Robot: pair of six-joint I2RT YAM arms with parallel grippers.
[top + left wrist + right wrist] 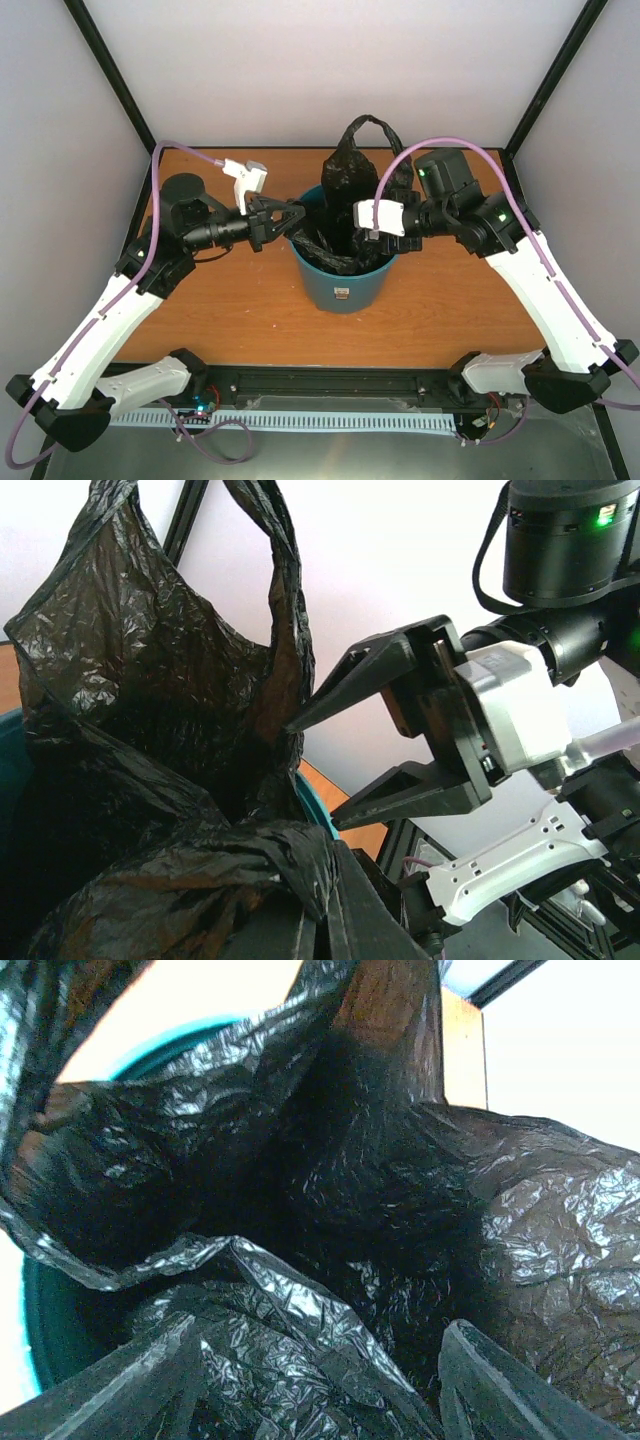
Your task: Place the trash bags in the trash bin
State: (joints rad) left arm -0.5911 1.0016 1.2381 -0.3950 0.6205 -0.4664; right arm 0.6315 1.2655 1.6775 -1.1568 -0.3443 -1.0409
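Note:
The teal trash bin (345, 285) stands mid-table. A wrinkly black trash bag (352, 170) sits partly inside it, and its upper part and loop handle rise above the far rim. My left gripper (296, 217) is at the bin's left rim, shut on a fold of the bag (150, 680). Its fingers (345, 910) are nearly together with film pinched between them. My right gripper (352, 228) is over the bin's right side and open; in the left wrist view (312, 772) its jaws are spread wide beside the bag. In the right wrist view (320, 1390) film lies between the fingers and drapes over the left one.
The bin's rim shows in the left wrist view (315, 800) and the right wrist view (40, 1310). The orange-brown table (230, 310) is walled by white panels and black frame posts (110, 70). Both arms reach in over the bin from either side.

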